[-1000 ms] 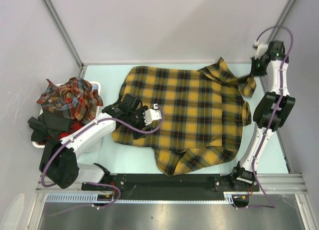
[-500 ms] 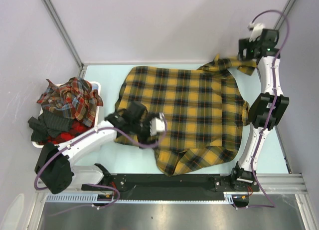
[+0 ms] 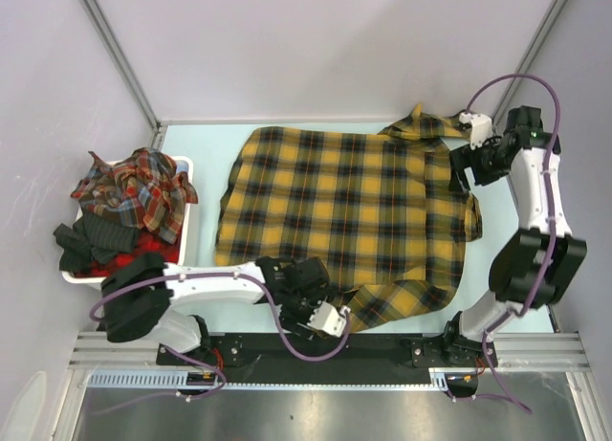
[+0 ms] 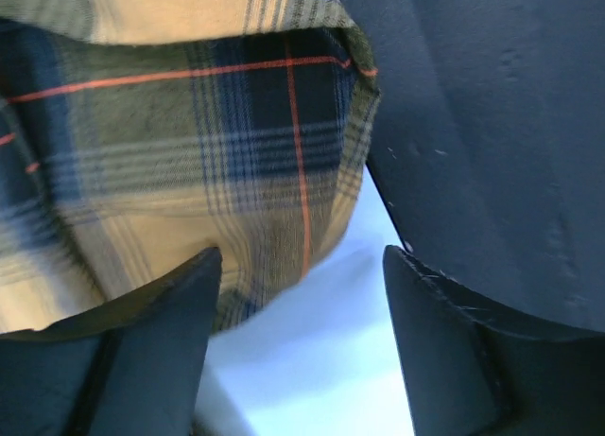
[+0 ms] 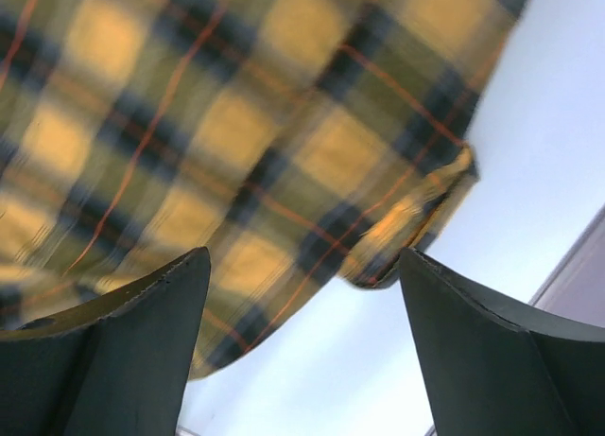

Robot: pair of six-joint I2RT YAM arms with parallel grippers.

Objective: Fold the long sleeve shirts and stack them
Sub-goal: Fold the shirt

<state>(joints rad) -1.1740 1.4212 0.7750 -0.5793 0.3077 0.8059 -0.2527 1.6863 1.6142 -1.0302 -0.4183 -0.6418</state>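
A mustard-yellow plaid long sleeve shirt [image 3: 349, 207] lies spread flat on the pale table, with a sleeve bunched at its far right corner [image 3: 421, 127]. My left gripper [image 3: 308, 290] is low over the end of the shirt's near sleeve and open. In the left wrist view the sleeve's end reaches the left finger [image 4: 142, 341], and bare table shows between the jaws [image 4: 298, 270]. My right gripper [image 3: 467, 171] hangs open above the shirt's right edge. The right wrist view shows blurred plaid [image 5: 236, 143] and table beyond the open gripper [image 5: 302, 266]. More red plaid long sleeve shirts [image 3: 134, 187] are heaped in a bin.
A white bin [image 3: 184, 165] stands at the table's left side, holding the red plaid heap and a dark garment [image 3: 96, 238]. A black rail [image 3: 382, 350] runs along the near edge. Grey walls close in the far side and both sides.
My right gripper opened, let go of the sleeve at the far right corner and moved to the shirt's right edge. My left arm swept from the shirt's left edge to the end of its near sleeve.
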